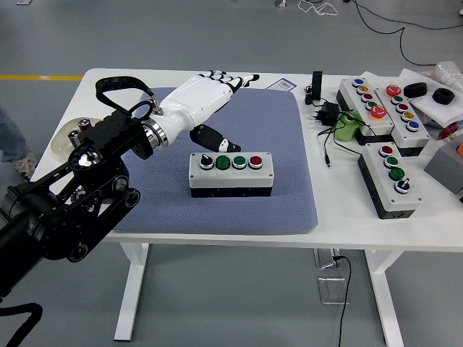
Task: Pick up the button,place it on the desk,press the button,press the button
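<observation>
Button box [231,174] on mat [217,119]

You had nothing legible in this view. The small label [281,84] at the far edge of the blue mat [289,195] carried print too fine to read, and the button boxes on the surface [376,231] showed no readable markings.

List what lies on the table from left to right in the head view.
Dish → left hand, raised over the blue mat → button box on the mat → black plug → green object → group of button boxes at the right edge.
</observation>
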